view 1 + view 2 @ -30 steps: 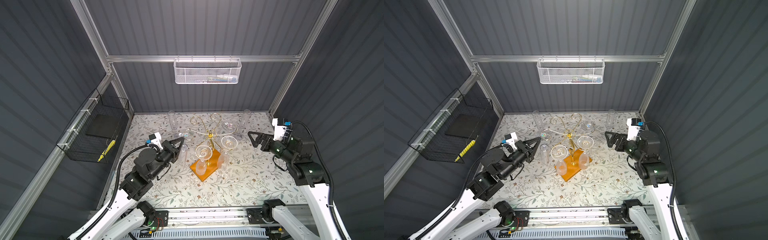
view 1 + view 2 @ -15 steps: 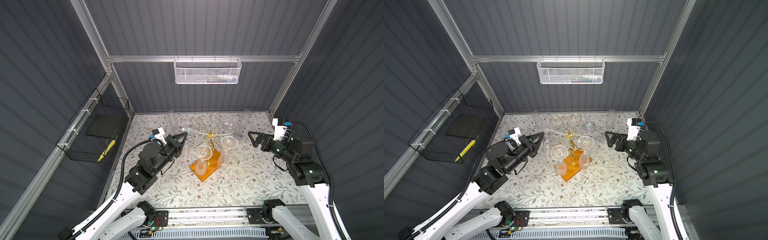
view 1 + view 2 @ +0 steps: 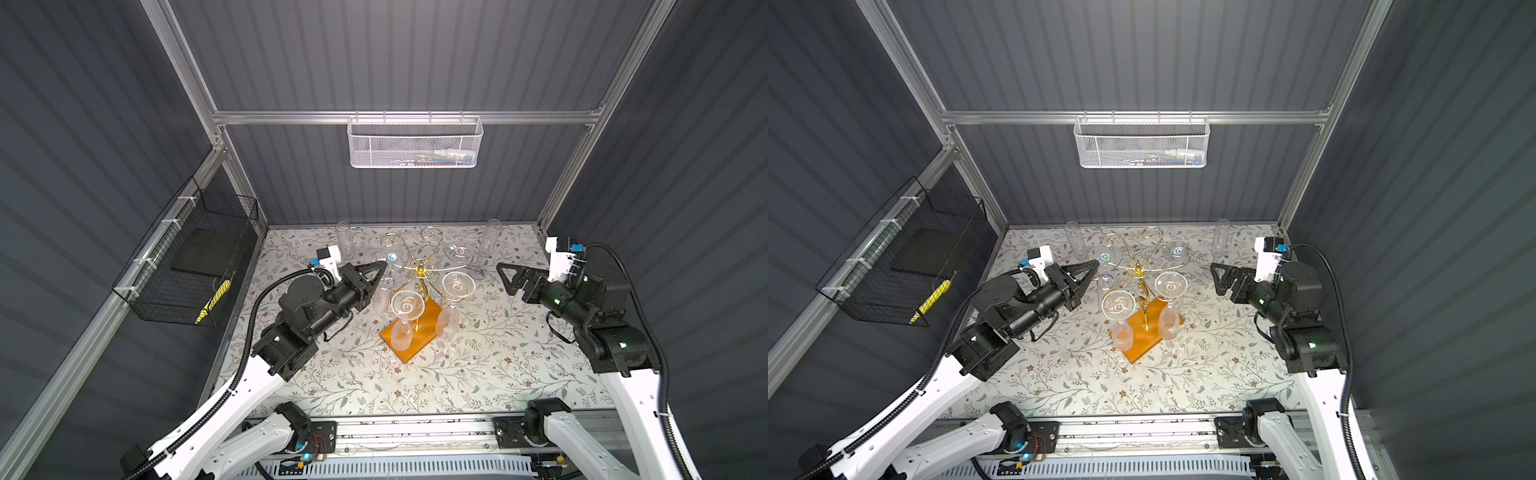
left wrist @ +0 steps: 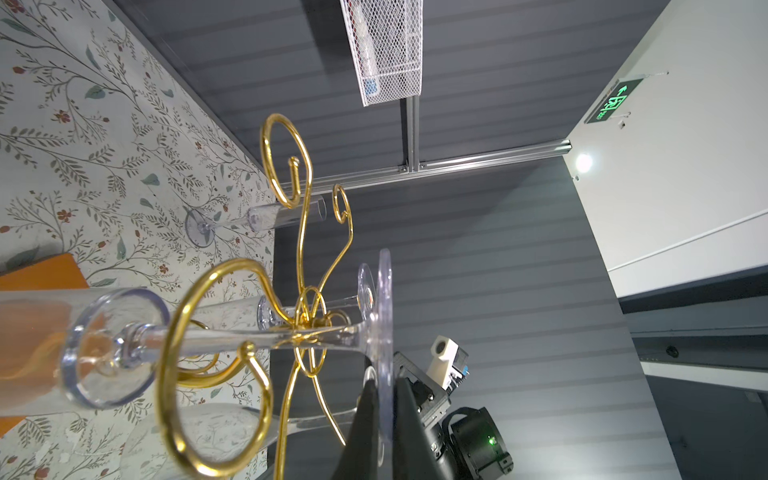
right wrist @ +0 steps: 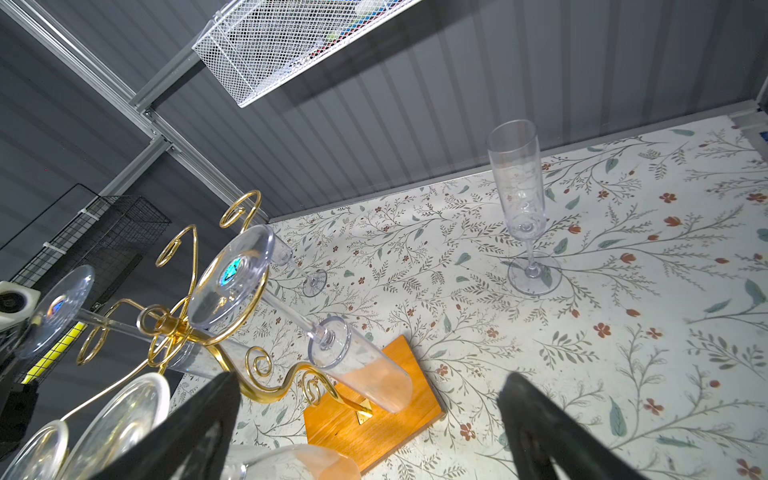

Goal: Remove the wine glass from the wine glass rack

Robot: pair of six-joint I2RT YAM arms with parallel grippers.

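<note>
The left gripper [image 4: 385,395] has its fingers clamped on the foot of the glass [image 4: 224,332], which hangs bowl-down at 9 o'clock on the rack [image 3: 420,267] in a top view. So the grasp looks made, but the removal does not. The stem seems to run through its gold scroll (the wrist view is skewed, so I cannot tell whether the foot rests on it). Left to do, as I judge it: draw the stem out through the scroll's open end and carry the glass clear. The right gripper [image 5: 369,378] hovers at 3 o'clock with its fingers wide apart and empty, well apart from the rack. Three other glasses [image 3: 457,284] hang untouched.
</note>
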